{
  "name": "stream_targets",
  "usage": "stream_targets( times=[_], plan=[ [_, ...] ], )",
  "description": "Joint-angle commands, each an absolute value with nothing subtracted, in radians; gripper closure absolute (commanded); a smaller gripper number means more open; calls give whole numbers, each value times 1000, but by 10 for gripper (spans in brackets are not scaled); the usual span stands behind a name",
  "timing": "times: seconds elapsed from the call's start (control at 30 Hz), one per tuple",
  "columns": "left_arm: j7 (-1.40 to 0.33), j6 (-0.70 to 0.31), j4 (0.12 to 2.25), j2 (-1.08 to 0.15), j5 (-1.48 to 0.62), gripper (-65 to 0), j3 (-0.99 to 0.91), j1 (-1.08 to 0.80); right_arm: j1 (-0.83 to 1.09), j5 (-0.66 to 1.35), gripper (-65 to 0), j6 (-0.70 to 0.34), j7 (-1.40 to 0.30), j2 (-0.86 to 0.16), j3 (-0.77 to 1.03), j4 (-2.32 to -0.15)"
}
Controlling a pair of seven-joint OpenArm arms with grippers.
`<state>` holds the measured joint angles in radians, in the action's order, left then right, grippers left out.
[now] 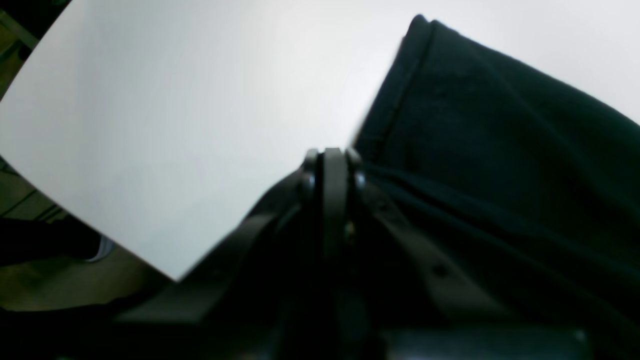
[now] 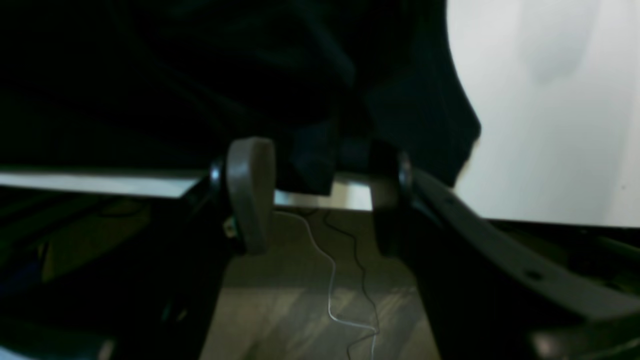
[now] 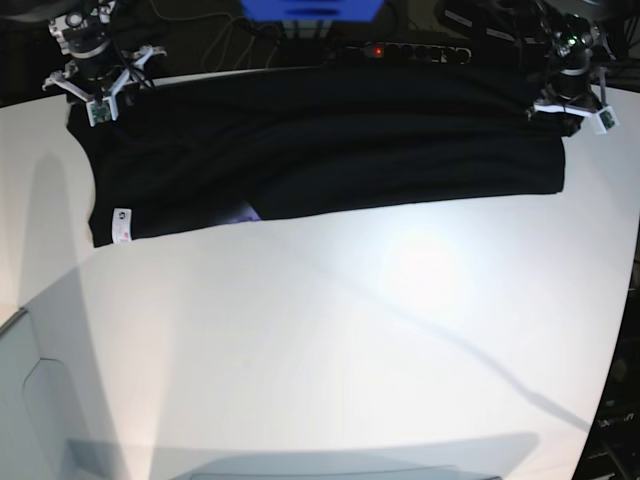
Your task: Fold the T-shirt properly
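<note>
The black T-shirt (image 3: 320,150) lies as a long folded band across the far side of the white table (image 3: 330,350). Its white tag (image 3: 122,226) shows at the near left corner, and a sliver of purple print (image 3: 248,213) peeks out at the near edge. My left gripper (image 1: 332,157) is shut on the T-shirt (image 1: 500,150) at the far right corner, where taut creases run out from the jaws. My right gripper (image 2: 317,195) is open at the far left corner. A flap of the T-shirt (image 2: 305,165) lies just short of the table's edge between its fingers (image 2: 250,195).
A power strip (image 3: 400,50) and a blue object (image 3: 310,8) sit behind the table's far edge. Cables (image 2: 330,280) trail on the floor below the right gripper. The table corner (image 1: 175,277) ends to the right of the left gripper.
</note>
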<state>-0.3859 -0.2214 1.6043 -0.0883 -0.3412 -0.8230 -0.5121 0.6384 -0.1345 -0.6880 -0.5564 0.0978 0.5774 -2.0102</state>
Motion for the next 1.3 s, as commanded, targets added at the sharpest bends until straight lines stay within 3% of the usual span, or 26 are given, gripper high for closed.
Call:
stream_targets(
  times=[0.0,0.2,0.47,0.67,1.27],
  plan=[
    [-366,-214,1624,-102,-341,-1,-829,-516,644,-131,-310,-698,-547,94,581,-2023],
    [-366,-214,1624,-102,-341,-1,-829,-516,624,-131,-302,-698,-549,94,564,-2022],
    [-366,-214,1626,-102,-341,-1,-829,-516,621,-131,-184,-698,-550,91,529,-2023],
    [-366,-214,1626,-102,-341,-1,-829,-516,599,-131,-2,-698,-542,91,527,-2023],
    [-366,-214,1626,-102,-341,-1,-829,-519,561,-134,0,-698,-541,42,596,-2031]
  ],
)
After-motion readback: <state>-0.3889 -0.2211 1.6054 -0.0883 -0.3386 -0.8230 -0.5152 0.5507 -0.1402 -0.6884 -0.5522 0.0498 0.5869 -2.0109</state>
